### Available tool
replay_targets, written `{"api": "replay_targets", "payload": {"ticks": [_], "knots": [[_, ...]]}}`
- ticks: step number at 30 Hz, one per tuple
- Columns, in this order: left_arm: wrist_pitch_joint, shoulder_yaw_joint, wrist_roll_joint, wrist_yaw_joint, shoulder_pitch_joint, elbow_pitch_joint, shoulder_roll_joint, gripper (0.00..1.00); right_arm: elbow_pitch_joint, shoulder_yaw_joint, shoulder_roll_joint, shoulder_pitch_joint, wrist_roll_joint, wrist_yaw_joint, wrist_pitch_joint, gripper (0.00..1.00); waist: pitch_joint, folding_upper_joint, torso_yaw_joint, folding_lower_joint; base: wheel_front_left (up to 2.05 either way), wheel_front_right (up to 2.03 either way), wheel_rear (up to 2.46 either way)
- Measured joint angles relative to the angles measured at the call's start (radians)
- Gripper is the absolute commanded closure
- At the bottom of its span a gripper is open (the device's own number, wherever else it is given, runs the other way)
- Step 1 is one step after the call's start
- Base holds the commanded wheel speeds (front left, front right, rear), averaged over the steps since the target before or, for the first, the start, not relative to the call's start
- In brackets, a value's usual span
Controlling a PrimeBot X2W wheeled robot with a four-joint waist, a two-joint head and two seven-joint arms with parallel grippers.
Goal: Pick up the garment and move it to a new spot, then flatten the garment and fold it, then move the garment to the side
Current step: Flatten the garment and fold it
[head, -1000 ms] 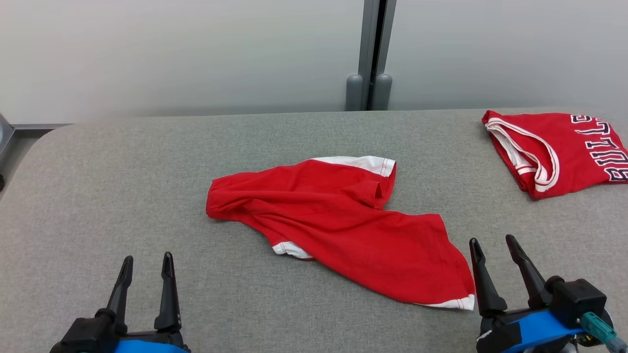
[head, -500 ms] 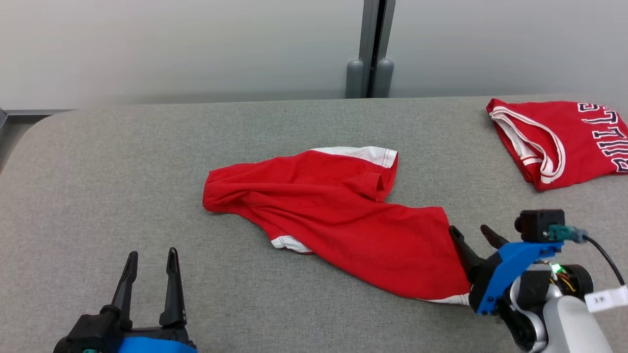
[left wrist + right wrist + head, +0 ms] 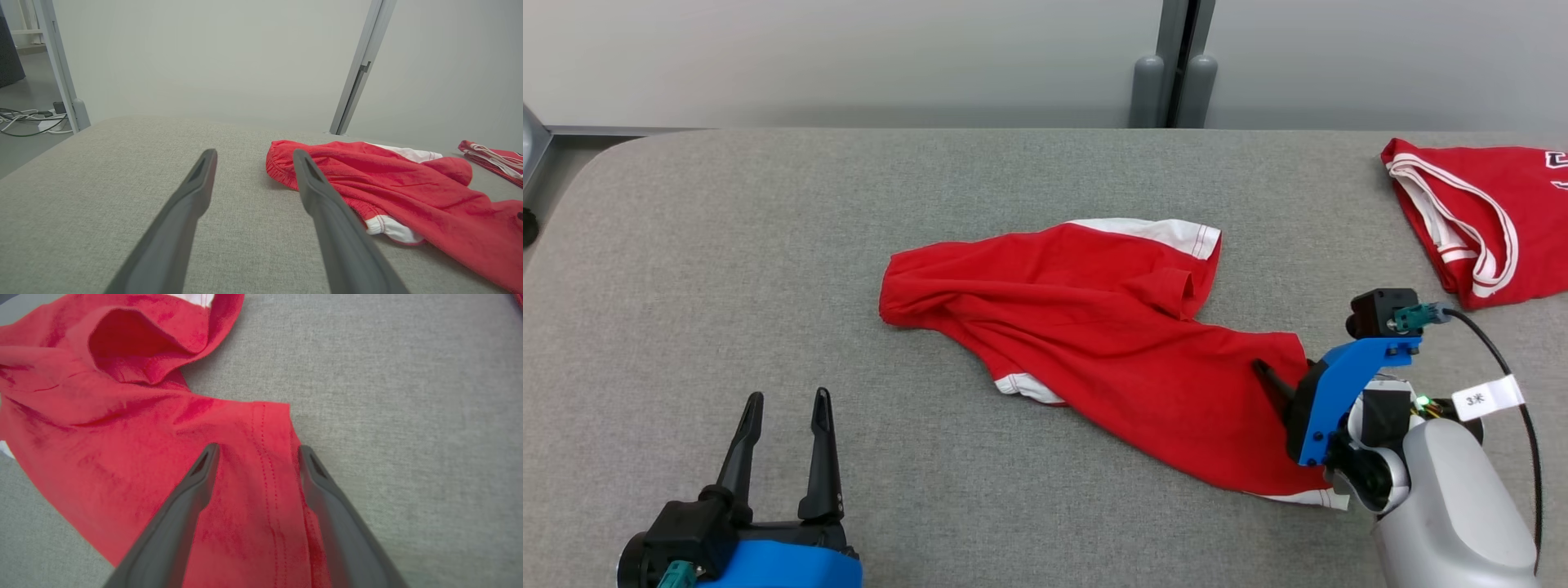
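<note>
Garment [image 3: 1094, 327] crumpled, folded red jersey [image 3: 1531, 220] far right

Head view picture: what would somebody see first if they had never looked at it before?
First, the crumpled red shorts with white trim, lying in the middle of the grey padded table. Next, the right gripper, open and tipped down over the shorts' near right edge, its fingers astride the stitched hem. A red jersey with white-striped trim lies at the table's far right.
</note>
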Motion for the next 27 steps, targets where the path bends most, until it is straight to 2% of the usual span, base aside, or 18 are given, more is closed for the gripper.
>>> {"api": "replay_targets", "payload": {"ticks": [4, 6, 7, 8, 9, 16, 27], "knots": [[0.000, -0.002, 0.000, -0.001, 0.000, 0.001, -0.001, 0.00, 0.041, 0.027, 0.000, -0.018, 0.012, 0.000, -0.019, 0.00, 0.002, 0.0000, 0.006, 0.0000, 0.00, 0.00, 0.00], [0.000, -0.004, 0.000, -0.001, 0.000, 0.001, -0.002, 0.00, 0.054, 0.044, -0.002, -0.023, 0.021, 0.000, -0.034, 0.33, 0.002, 0.0000, 0.008, -0.0001, 0.00, 0.00, 0.00], [0.000, -0.006, 0.001, -0.001, 0.000, 0.003, -0.002, 0.00, 0.061, 0.050, -0.005, -0.027, 0.025, 0.000, -0.041, 0.70, 0.002, 0.0000, 0.010, -0.0001, 0.00, 0.00, 0.00], [0.000, -0.009, 0.002, -0.001, -0.001, 0.005, -0.002, 0.00, 0.068, 0.055, -0.012, -0.031, 0.031, 0.000, -0.047, 0.98, 0.002, 0.0000, 0.012, -0.0001, 0.00, 0.00, 0.00], [0.000, -0.011, 0.002, -0.001, -0.001, 0.006, -0.002, 0.00, 0.075, 0.060, -0.019, -0.034, 0.036, 0.000, -0.054, 1.00, 0.002, 0.0000, 0.014, -0.0001, 0.00, 0.00, 0.00], [0.000, -0.019, 0.004, -0.001, -0.008, 0.003, -0.003, 0.00, 0.092, 0.086, -0.050, -0.096, 0.074, 0.000, -0.129, 1.00, 0.013, 0.0000, 0.034, -0.0001, 0.00, 0.00, 0.00], [0.000, -0.041, 0.008, -0.001, -0.045, -0.009, -0.007, 0.00, 0.212, -0.028, -0.079, -0.270, 0.043, 0.000, -0.288, 1.00, 0.050, 0.0000, 0.090, -0.0001, 0.00, 0.00, 0.00]]}}
